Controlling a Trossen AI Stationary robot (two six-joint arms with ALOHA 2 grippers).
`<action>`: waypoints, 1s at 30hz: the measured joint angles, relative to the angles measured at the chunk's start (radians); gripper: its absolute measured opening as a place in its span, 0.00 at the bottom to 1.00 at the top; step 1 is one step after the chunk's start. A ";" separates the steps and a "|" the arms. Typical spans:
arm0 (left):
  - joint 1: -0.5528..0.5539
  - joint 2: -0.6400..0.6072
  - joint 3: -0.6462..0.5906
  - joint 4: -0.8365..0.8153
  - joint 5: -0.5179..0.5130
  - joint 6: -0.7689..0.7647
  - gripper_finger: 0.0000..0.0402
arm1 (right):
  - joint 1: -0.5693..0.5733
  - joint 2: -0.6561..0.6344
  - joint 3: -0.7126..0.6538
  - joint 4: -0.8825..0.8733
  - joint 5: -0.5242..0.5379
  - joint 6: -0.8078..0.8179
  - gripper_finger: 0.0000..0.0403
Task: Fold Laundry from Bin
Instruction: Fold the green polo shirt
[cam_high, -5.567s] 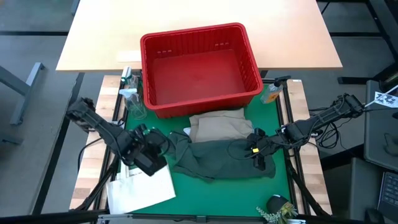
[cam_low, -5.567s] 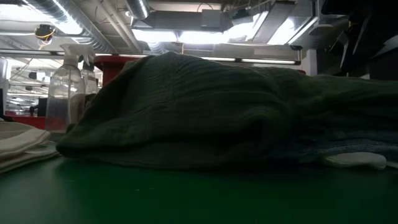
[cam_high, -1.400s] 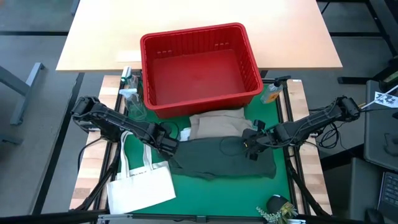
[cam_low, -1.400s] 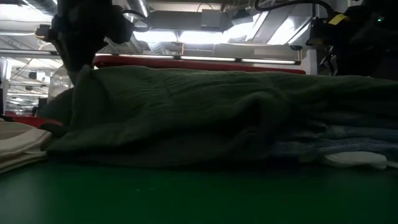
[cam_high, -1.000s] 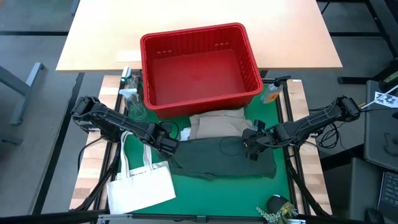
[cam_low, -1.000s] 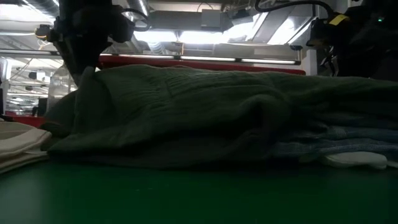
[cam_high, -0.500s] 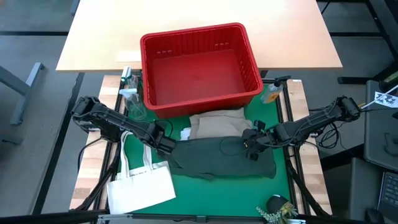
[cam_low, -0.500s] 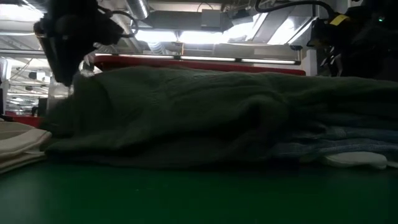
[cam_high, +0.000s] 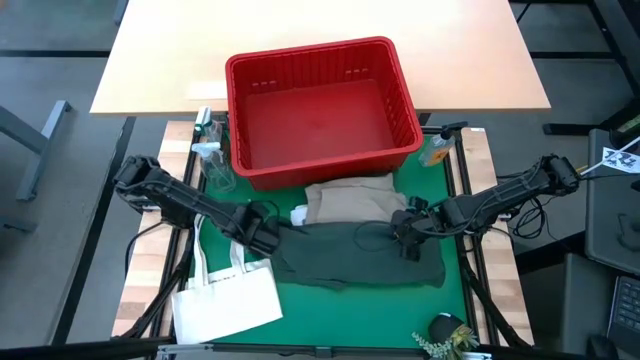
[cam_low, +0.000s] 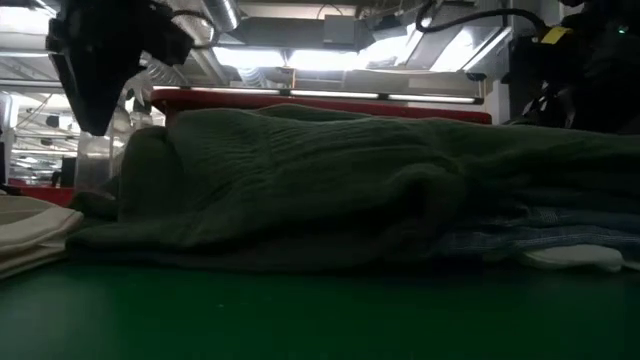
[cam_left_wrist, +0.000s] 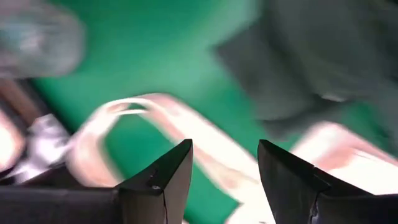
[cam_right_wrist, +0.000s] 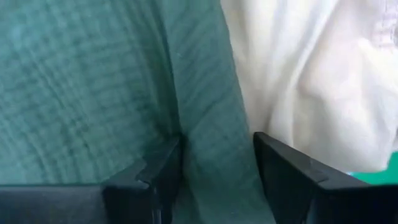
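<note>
L to R across the tabletop (cam_high: 455, 285): the left tool (cam_high: 262, 236) is hanging with its fingers apart and nothing between them, just off the left edge of the dark green garment (cam_high: 360, 255), above the white tote bag (cam_high: 225, 300) w/ its looping handles. In the left wrist view the fingers (cam_left_wrist: 161, 180) are standing clearly apart over bare green mat and a tote handle (cam_left_wrist: 180, 124).

Center: the dark green garment is lying folded on the near half of the green mat, just near of the red bin (cam_high: 322, 105), which is sitting empty at the far edge. Its long axis is running left-right, parallel to the bin's near wall; the far edge is overlapping a beige garment (cam_high: 350, 200) lying between it and the bin. In the low view a blue-and-white striped piece (cam_low: 520, 238) is peeking out under its right end.

R side: the right tool (cam_high: 408, 240) is sitting low over the garment's right part, fingers spread, w/ a green cloth ridge (cam_right_wrist: 211, 118) lying between them but not pinched.

Judged step: a fold of the green piece looks just finished, both tools letting go. Next move prob. calls for clearing the cloth w/o dragging it, then either another fold across the long axis or squaring it onto the stack. The bin being empty, the task seems near its end.
</note>
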 joint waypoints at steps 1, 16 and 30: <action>-0.015 0.000 0.000 0.041 0.005 0.009 0.43 | 0.000 -0.001 0.000 -0.012 0.000 0.000 0.49; -0.263 0.019 0.000 0.646 -0.184 0.155 0.43 | 0.001 -0.001 0.181 -0.232 0.037 -0.001 0.49; -0.343 0.274 0.000 0.781 -0.302 0.445 0.43 | 0.001 -0.001 0.202 -0.071 -0.089 0.008 0.49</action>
